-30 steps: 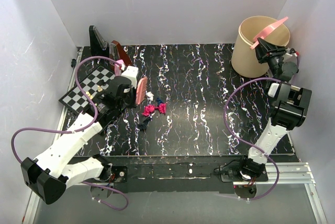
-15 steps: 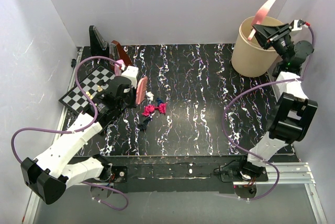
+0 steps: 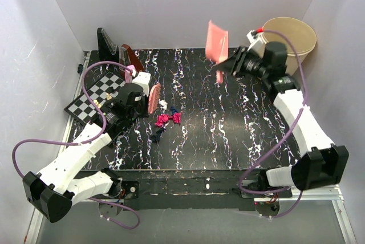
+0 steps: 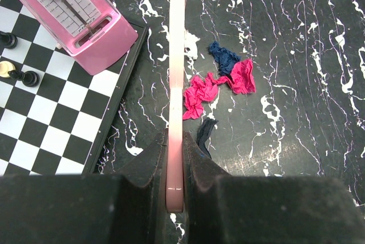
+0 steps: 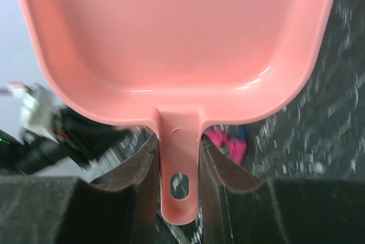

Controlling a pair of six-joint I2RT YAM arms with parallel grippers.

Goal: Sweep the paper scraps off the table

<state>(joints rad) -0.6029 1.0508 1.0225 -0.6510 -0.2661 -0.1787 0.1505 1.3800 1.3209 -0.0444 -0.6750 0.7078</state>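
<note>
A small pile of paper scraps [image 3: 166, 120], magenta, dark blue and black, lies on the black marbled table [image 3: 228, 135]; it also shows in the left wrist view [image 4: 219, 84]. My left gripper [image 3: 137, 97] is shut on a pink brush [image 4: 176, 84] that is held above the table just left of the scraps. My right gripper [image 3: 235, 61] is shut on the handle of the pink dustpan [image 3: 217, 41], held in the air above the far middle of the table. The dustpan [image 5: 177, 39] fills the right wrist view, with a few scraps [image 5: 231, 144] visible beyond it.
A tan round bin [image 3: 288, 41] stands at the far right corner. A checkered chessboard [image 3: 94, 97] with small pieces and a pink metronome [image 4: 74, 16] lies at the left. Dark upright objects [image 3: 108, 44] stand at the far left. White walls enclose the table.
My right arm has swung the dustpan left from above the bin to over the far middle of the table. The left arm, brush and scraps have not moved.
</note>
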